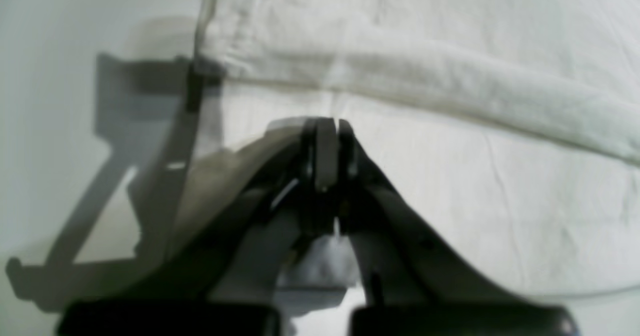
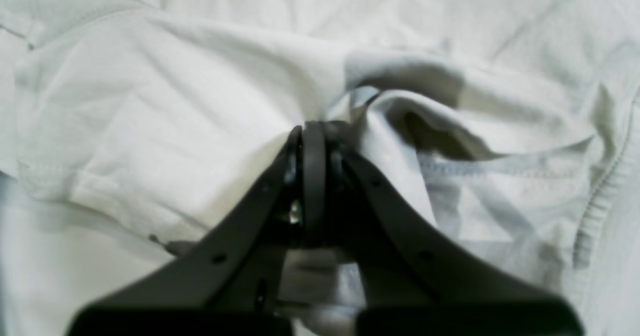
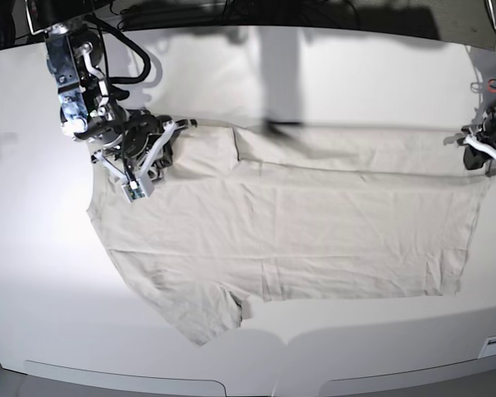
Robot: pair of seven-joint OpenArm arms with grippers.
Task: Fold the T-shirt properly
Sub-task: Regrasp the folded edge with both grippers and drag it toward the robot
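Left wrist: left claw (image 1: 327,148) clenched on shirt (image 1: 450,125) edge, cloth spreading ahead and right, folded ridge above.
Right wrist: right claw (image 2: 314,155) clenched on bunched shirt fold near collar.
Base: shirt flat on bench (image 3: 331,66), claws at opposite ends.

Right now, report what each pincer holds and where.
Both pincers are shut on the T-shirt: right pincer pinches bunched cloth near the collar; left pincer pinches its edge at a corner.

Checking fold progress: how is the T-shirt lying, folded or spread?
Partly folded: the T-shirt has its far edge turned over in a strip, the rest spread flat on the table.
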